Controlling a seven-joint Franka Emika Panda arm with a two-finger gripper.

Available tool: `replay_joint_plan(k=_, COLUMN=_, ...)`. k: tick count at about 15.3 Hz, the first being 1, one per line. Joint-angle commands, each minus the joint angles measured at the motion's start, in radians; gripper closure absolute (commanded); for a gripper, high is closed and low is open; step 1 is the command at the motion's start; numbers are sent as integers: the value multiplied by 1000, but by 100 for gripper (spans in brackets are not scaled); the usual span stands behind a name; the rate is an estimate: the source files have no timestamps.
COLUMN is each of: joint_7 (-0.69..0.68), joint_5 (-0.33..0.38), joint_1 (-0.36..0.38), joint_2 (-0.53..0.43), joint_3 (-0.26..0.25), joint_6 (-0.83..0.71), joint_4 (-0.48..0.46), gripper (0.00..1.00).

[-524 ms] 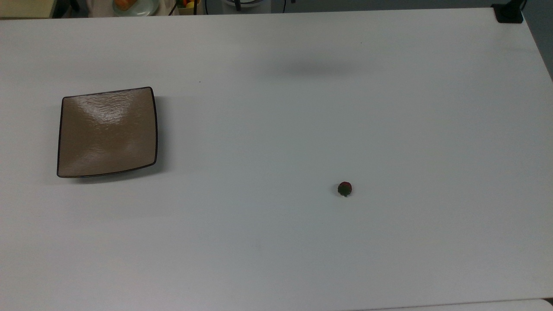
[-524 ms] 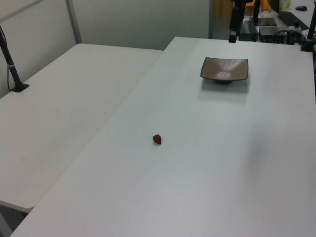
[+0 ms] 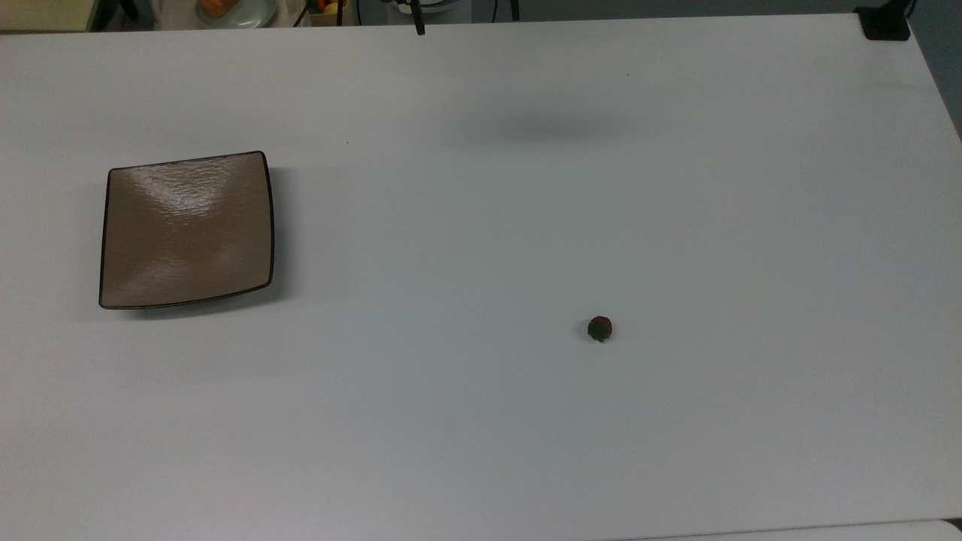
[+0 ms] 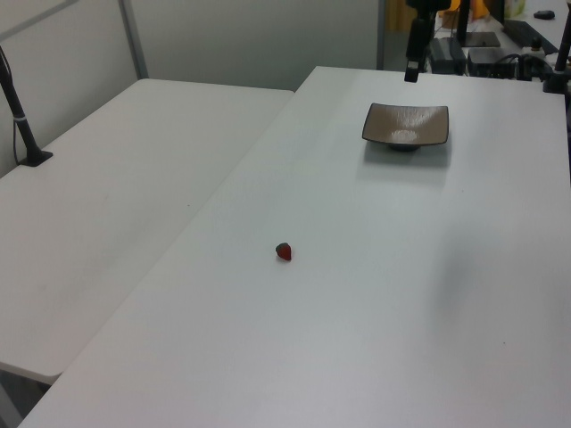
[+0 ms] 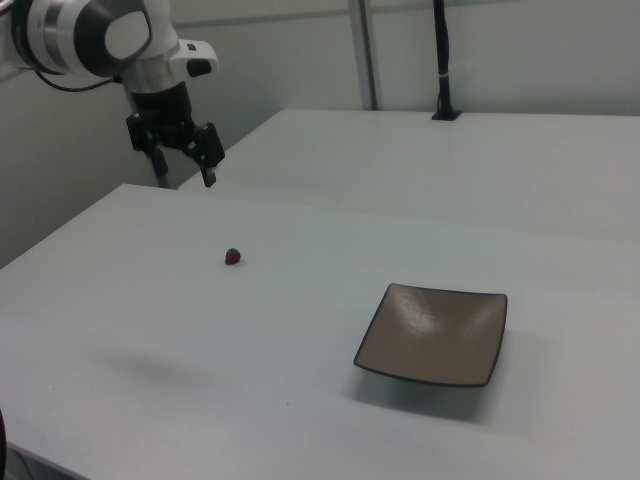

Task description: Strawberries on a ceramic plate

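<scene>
While the gripper (image 5: 186,155) hangs high above the white table (image 3: 481,421), you can see in the right view that its two fingers are spread apart and grip nothing. Strawberry (image 3: 600,328) lies alone on the bare tabletop, toward the top view's right and lower half. Ceramic plate (image 3: 186,230) sits well apart from it, at the top view's left, with nothing on it. In the right view the berry (image 5: 233,257) lies below and right of the gripper, the plate (image 5: 433,333) nearer the camera.
</scene>
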Motion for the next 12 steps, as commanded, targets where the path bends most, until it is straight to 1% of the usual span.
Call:
replay_joint_plan(k=1, joint_7=27, joint_5=-8, joint_1=11, joint_2=-8, joint_3=0, joint_6=27, joint_4=-15, gripper=0)
replay_joint_plan(k=3, joint_7=26, joint_5=-5, joint_1=14, joint_2=13, joint_3=0, joint_6=48, joint_4=-9, gripper=0)
replay_joint_plan(k=5, joint_7=29, joint_5=3, joint_1=20, joint_2=32, joint_3=0, joint_6=128, joint_4=-9, gripper=0)
replay_joint_plan(k=7, joint_7=29, joint_5=11, joint_1=31, joint_2=56, joint_3=0, joint_6=175, joint_4=-4, gripper=0)
replay_joint_plan(k=9, joint_7=48, joint_5=17, joint_1=39, joint_2=96, joint_3=0, joint_6=183, joint_4=26, gripper=0)
replay_joint_plan(k=11, joint_7=101, joint_5=15, joint_1=48, joint_2=133, joint_3=0, joint_6=196, joint_4=63, gripper=0)
replay_joint_plan(k=12, joint_7=113, joint_5=17, joint_1=48, joint_2=147, joint_3=0, joint_6=226, joint_4=67, gripper=0)
